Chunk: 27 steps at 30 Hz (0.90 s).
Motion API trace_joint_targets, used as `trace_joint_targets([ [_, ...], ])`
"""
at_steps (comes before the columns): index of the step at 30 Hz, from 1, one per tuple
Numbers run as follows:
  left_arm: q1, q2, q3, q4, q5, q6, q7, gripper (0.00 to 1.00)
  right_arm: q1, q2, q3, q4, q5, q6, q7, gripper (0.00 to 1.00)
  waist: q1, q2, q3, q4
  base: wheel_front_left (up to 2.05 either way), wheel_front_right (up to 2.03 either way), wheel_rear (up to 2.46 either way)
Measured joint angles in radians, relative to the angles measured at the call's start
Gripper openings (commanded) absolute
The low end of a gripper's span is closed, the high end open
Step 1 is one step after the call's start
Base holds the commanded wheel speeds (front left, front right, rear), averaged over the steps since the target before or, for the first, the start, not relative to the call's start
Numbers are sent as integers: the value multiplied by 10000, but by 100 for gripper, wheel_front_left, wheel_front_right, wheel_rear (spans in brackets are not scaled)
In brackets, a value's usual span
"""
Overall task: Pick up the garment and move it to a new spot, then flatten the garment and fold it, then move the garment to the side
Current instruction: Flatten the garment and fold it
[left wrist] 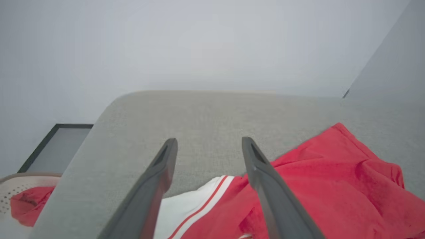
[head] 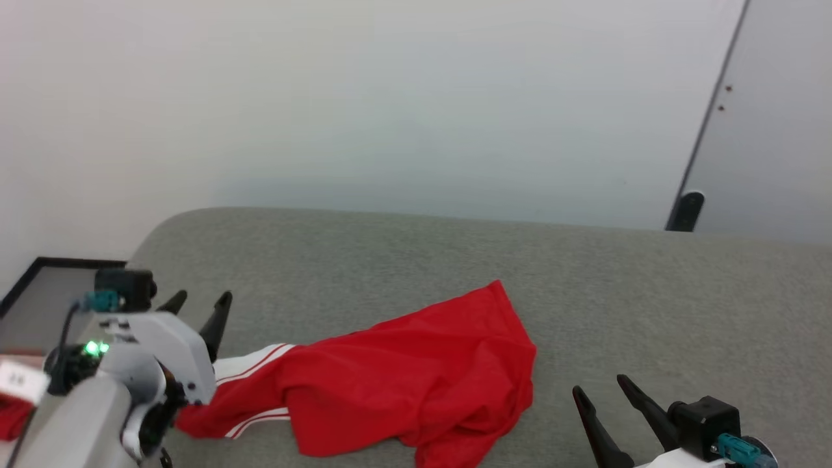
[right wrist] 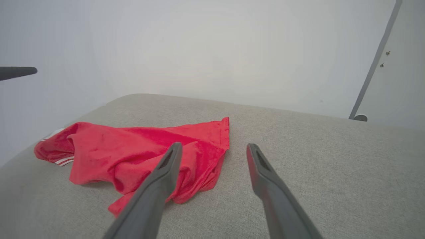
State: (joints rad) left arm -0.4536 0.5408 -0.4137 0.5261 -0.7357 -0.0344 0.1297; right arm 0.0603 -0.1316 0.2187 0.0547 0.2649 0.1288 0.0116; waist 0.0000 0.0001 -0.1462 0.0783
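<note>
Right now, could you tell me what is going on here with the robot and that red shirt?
A two-armed robot is working on the garment, a red shirt that lies crumpled, not yet flattened or folded, on the grey padded surface. Neither gripper holds it. The left gripper hangs open by the white sleeve at one end. The right gripper is open too, off the garment's other end.
</note>
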Motion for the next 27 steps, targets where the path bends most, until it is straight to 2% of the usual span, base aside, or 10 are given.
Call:
trace_joint_targets([
  [3,497,-50,40,-447,209,88,-1026,100,-3,-36,86,4,132,0,374,100,0,0,-46,255,0,0,0],
  [10,1689,-253,466,-976,368,704,-2890,100,-211,-257,217,121,439,0,1580,100,0,0,-28,863,0,0,0],
  [14,2210,-593,560,-1080,234,968,-3342,100,-392,-397,169,268,667,0,2665,100,0,0,34,1291,0,0,0],
  [21,2354,-1306,272,-1162,238,943,-3555,100,-834,-598,-121,623,995,0,4278,100,0,0,208,2235,0,0,0],
  [27,2175,-1661,35,-1055,543,872,-3756,100,-1270,-658,-180,1244,840,0,5319,100,0,0,419,3108,0,0,0],
])
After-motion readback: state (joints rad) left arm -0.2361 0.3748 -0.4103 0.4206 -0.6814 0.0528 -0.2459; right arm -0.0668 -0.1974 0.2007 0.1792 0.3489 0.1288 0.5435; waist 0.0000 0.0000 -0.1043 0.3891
